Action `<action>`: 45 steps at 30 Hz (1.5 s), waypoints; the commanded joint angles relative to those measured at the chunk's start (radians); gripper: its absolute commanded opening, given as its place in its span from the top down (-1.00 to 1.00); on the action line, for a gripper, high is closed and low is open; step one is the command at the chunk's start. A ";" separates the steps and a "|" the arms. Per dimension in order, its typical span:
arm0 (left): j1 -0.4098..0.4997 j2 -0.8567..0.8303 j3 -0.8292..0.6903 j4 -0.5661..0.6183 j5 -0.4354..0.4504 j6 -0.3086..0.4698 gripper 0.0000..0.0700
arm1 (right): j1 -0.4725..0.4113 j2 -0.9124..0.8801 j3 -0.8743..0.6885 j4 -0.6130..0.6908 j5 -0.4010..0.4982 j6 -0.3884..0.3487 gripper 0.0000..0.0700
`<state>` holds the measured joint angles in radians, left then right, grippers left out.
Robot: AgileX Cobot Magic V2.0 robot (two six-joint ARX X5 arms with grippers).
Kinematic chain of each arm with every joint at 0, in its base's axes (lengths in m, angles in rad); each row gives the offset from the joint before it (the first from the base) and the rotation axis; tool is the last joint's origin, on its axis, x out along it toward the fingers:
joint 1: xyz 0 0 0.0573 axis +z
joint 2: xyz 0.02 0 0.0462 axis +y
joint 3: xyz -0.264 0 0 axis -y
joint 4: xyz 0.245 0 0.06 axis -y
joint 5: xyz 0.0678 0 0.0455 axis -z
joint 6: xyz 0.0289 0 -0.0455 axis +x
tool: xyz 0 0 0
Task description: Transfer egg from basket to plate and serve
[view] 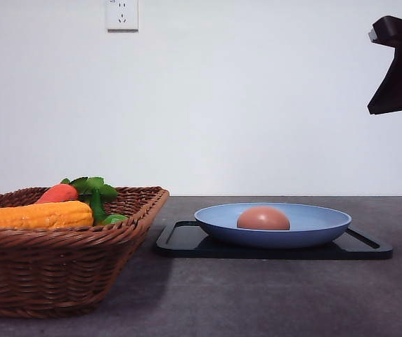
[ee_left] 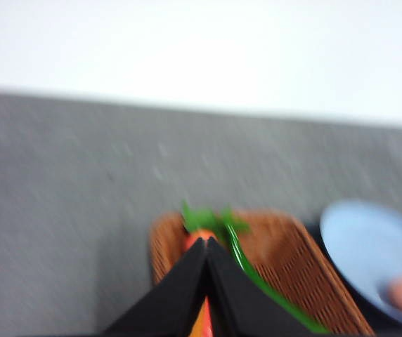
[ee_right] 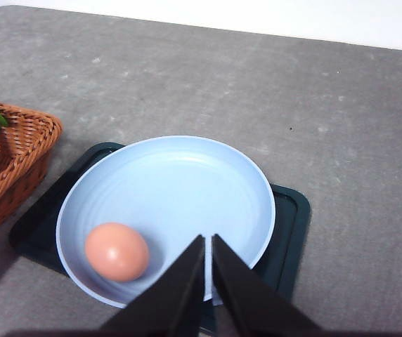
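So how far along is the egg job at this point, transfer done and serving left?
The transfer looks done: the egg lies in the plate, which sits on the tray, clear of the basket. Nothing is in hand: the right gripper is shut and empty above the plate, and the left gripper is shut over the basket. Serving the plate remains.

Basket cut off at left edge; left wrist view blurred.
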<state>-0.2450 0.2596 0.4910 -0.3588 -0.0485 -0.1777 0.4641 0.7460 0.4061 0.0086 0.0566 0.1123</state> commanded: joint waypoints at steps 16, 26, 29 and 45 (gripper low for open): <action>0.246 -0.237 -0.369 0.090 0.001 0.053 1.00 | 0.005 0.003 0.005 0.013 0.004 0.014 1.00; 0.260 -0.257 -0.452 0.097 0.001 0.052 1.00 | 0.005 0.003 0.005 0.014 0.004 0.014 1.00; 0.260 -0.257 -0.461 0.108 0.003 0.052 1.00 | 0.005 0.003 0.005 0.013 0.004 0.014 1.00; 0.260 -0.257 -0.464 0.114 0.003 0.053 1.00 | 0.005 0.003 0.005 0.014 0.004 0.014 1.00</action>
<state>0.0128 0.0048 0.0502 -0.2321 -0.0475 -0.1394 0.4641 0.7456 0.4061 0.0116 0.0566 0.1123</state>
